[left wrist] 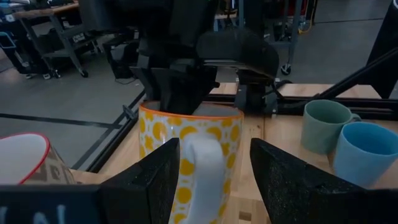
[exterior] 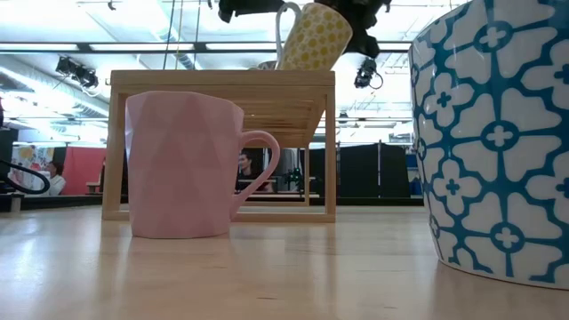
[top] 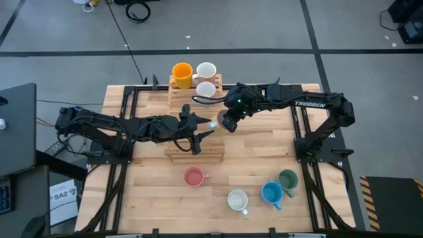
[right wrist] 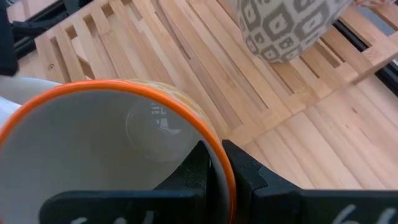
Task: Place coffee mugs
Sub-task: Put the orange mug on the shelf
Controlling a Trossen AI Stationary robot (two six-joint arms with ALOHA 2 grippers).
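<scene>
Pincer on the right arm (right wrist: 214, 171) is clamped on the orange rim of a yellow-dotted mug (left wrist: 189, 146), held over the slatted rack (top: 195, 149) at mid-frame in the high view. Left pincer (left wrist: 211, 171) stands apart, its fingers flanking that mug's white handle. "TROSSEN" reads on the right arm. Orange mug (top: 182, 71) and two white mugs sit upper centre; pink mug (top: 193, 176) lower centre, white, blue (top: 271, 192) and green mugs lower right on the table (top: 251, 158).
</scene>
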